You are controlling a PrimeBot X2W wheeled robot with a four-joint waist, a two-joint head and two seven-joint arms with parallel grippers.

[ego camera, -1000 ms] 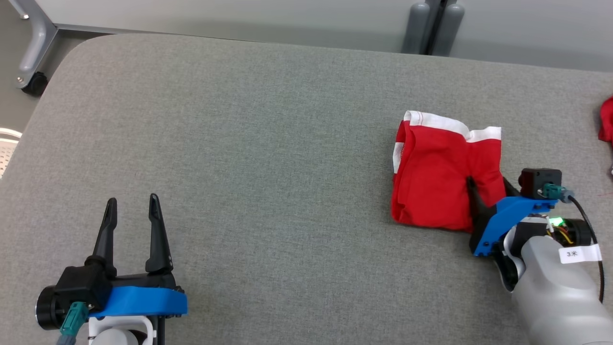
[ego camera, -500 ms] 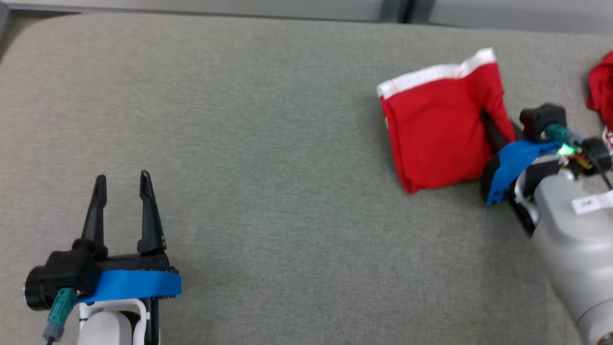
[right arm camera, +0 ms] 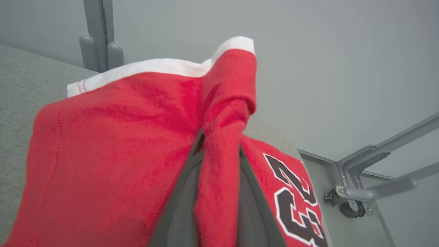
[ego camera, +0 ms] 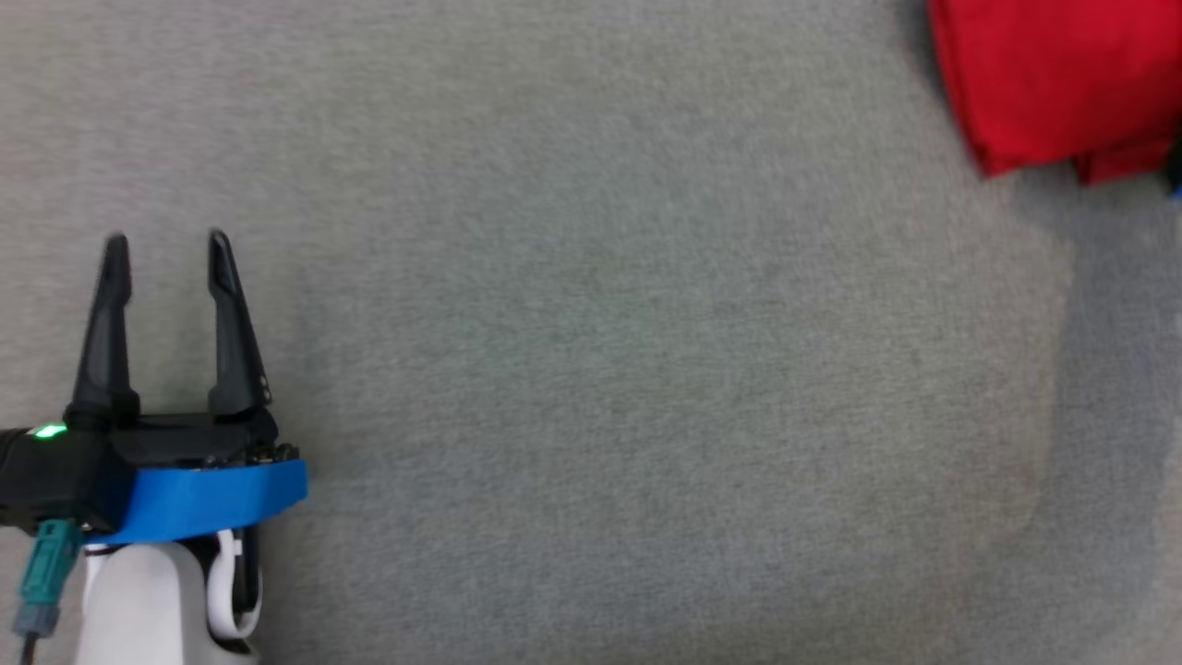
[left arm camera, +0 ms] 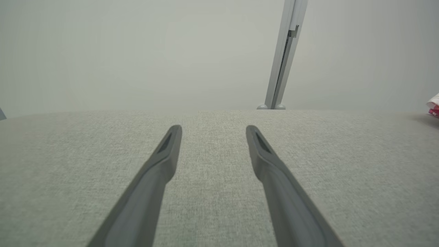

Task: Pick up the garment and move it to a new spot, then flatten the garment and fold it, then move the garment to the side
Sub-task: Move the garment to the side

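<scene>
A fold of the red garment [right arm camera: 113, 147] is clamped between the right gripper's [right arm camera: 221, 139] fingers, far right over the grey surface [ego camera: 591, 369]. The left gripper [ego camera: 166, 247] is held near left, fingers apart.

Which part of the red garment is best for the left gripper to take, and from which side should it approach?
Probably the free corner of the white band, coming in from the robot's left over the grey table. The right gripper pinches a bunched fold of the red garment, and the open left gripper is on that side; the band is a thick, clear edge.
</scene>
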